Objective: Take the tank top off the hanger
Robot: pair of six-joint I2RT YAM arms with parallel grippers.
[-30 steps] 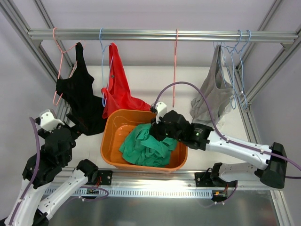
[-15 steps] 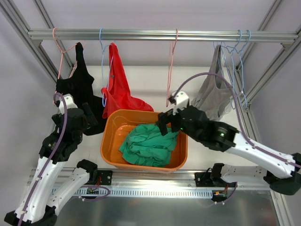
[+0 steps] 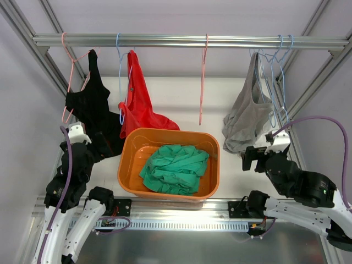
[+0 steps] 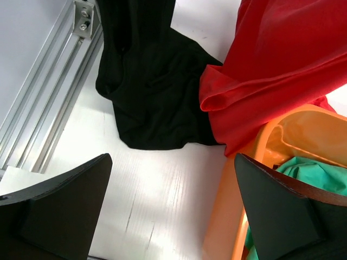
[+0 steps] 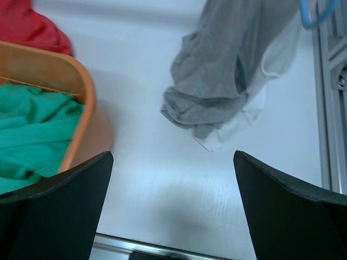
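The teal-green tank top (image 3: 175, 168) lies crumpled in the orange basket (image 3: 129, 159), off the hanger. It also shows in the left wrist view (image 4: 303, 170) and the right wrist view (image 5: 32, 130). The salmon-pink hanger (image 3: 203, 82) hangs bare from the rail. My right gripper (image 3: 254, 158) stands open right of the basket, below the grey top, over bare table (image 5: 172, 157). Left of the basket by the black top, my left gripper (image 3: 102, 144) is open with nothing between its fingers (image 4: 172, 162).
On the rail (image 3: 165, 40) hang a black top (image 3: 91, 110) on a pink hanger, a red top (image 3: 137, 99) whose hem drapes onto the basket's rim, and a grey top (image 3: 247, 115) beside light-blue hangers (image 3: 280, 71). Frame posts stand at both sides.
My right gripper opened, let go of the tank top in the basket, and drew back to the right. The left arm came down, then settled by the black top. The bare hanger swung.
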